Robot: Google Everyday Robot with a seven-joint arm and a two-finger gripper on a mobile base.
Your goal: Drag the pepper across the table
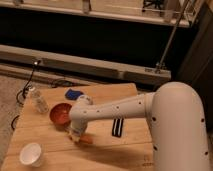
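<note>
The pepper (86, 139) is a small orange-red piece lying on the light wooden table (100, 155), just right of and below the red bowl (60, 114). My gripper (76, 135) is at the end of the white arm, pressed down on the table right at the pepper's left end. Most of the pepper is visible to the right of the gripper.
A white cup (31, 154) stands at the front left. A clear plastic bottle (38, 100) stands at the left edge. A blue object (73, 93) lies at the back. A black striped item (117, 127) lies right of the gripper.
</note>
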